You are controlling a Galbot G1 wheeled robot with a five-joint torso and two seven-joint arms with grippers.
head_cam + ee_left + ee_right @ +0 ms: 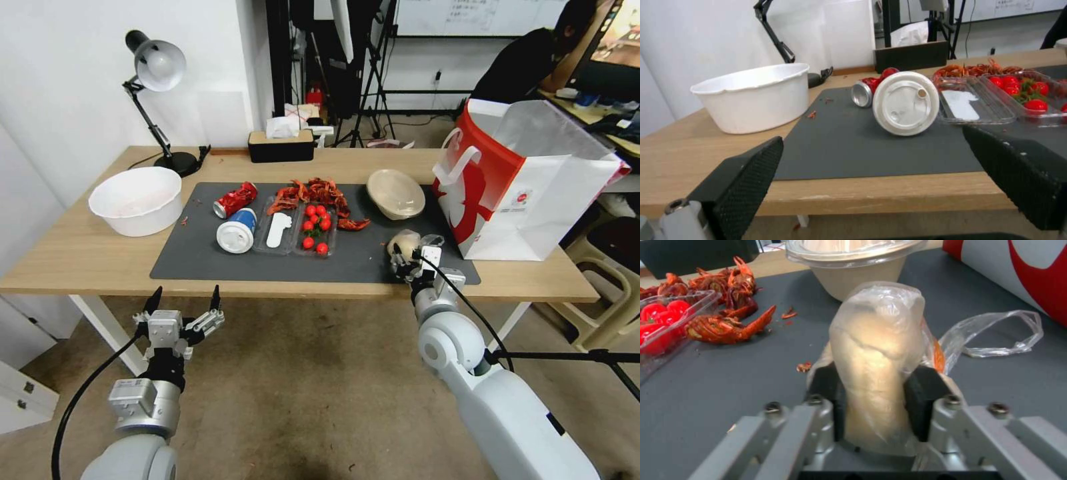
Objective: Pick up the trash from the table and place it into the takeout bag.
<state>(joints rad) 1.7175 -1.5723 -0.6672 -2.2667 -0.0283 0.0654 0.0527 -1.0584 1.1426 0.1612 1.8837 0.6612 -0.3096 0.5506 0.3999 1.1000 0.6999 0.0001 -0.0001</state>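
Right wrist view shows our right gripper (874, 396) closed on the wrapped bun (878, 356), one black pad pressing each side of it low on the dough. We judge the bun soft and light: it gives under the pads, so a firm squeeze would flatten it, and the clear film is slick and loose. The loose tail of the wrap (996, 333) trails on the dark mat (729, 400) beside it, and could snag if dragged. Holding the bun itself, as now, looks safer than pinching the film alone.

From the head view, we have this bun at the near right part of the mat, just beside the takeout bag (533, 193), which stands open on the right end of the counter (67, 253). The lidded bowl (395, 193) sits just behind it. Farther left lie the blue-white lidded cup (237, 230) on its side and the crushed red can (235, 199), with the crayfish shells (317, 193) and a tray of tomatoes (315, 230) between.

Our left gripper (185, 308) waits below the counter's near edge, fingers spread wide and empty.
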